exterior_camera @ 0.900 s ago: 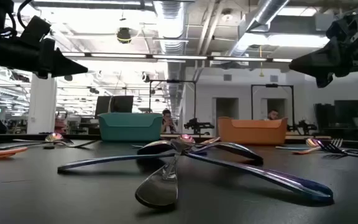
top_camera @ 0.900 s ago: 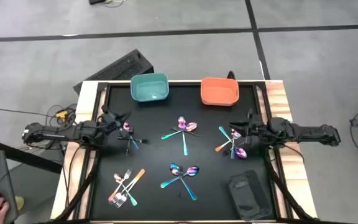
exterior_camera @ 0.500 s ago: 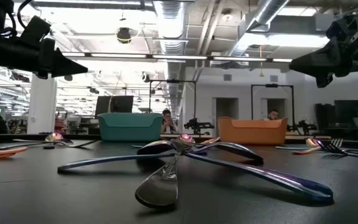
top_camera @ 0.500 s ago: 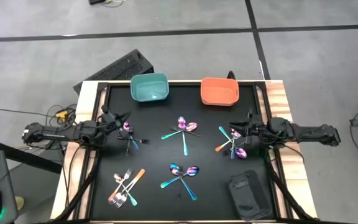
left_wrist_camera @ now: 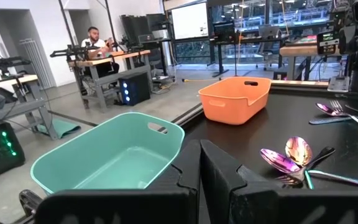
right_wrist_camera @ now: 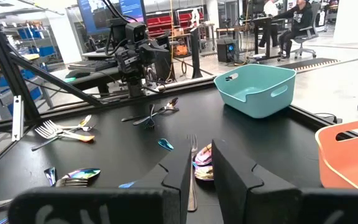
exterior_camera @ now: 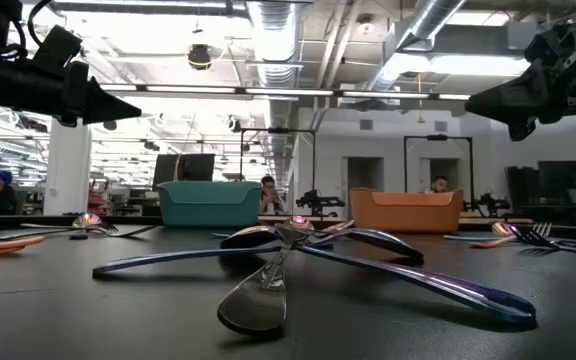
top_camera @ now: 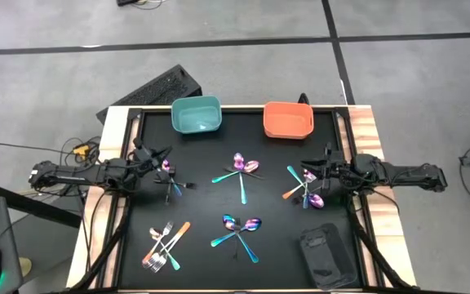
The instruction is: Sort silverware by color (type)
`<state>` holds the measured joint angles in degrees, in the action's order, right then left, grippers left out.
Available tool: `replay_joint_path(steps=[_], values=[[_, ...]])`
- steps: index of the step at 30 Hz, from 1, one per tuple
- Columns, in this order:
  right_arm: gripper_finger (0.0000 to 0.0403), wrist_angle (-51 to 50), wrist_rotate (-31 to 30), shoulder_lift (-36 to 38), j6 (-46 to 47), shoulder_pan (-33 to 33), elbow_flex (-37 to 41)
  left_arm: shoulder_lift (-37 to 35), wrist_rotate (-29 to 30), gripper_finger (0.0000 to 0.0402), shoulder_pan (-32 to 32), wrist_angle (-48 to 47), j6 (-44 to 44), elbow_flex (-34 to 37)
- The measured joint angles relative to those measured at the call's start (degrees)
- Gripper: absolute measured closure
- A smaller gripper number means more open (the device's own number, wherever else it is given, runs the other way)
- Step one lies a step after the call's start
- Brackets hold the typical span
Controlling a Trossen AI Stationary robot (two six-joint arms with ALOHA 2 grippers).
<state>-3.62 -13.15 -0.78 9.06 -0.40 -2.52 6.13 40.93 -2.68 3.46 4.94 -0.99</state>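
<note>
The silverware lies in several small crossed heaps on the black table top point(top_camera: 206, 204): forks and spoons with teal, orange or dark handles at the left point(top_camera: 172, 184), the far middle point(top_camera: 241, 168), the right point(top_camera: 299, 186), the near middle point(top_camera: 239, 229) and the near left point(top_camera: 165, 245). My left gripper point(top_camera: 155, 162) hangs level above the left heap, shut and empty; its fingers meet in its wrist view point(left_wrist_camera: 199, 165). My right gripper point(top_camera: 310, 174) hangs level above the right heap with a narrow gap point(right_wrist_camera: 201, 163) and nothing in it. A fork point(right_wrist_camera: 193, 146) on the table shows through that gap.
A teal bin point(top_camera: 197, 114) and an orange bin point(top_camera: 288, 119) stand side by side at the far edge. A dark bin stands at the near right corner. People sit at desks in the room beyond the table.
Both arms and the silverware have kept still. A person's hand beside the table's near left corner has gone out of view.
</note>
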Motion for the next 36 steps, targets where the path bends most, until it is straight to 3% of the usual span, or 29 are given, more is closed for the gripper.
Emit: replay_joint_path(steps=[26, 36], values=[[0.0316, 0.02, -0.01, 0.01, 0.0, 0.0, 0.01, 0.0, 0.0, 0.0401, -0.02, 0.0, -0.09, 0.0], [0.0316, 0.02, 0.0, -0.01, 0.0, -0.02, -0.01, -0.01, -0.01, 0.0401, 0.04, 0.04, -11.16, 0.0]])
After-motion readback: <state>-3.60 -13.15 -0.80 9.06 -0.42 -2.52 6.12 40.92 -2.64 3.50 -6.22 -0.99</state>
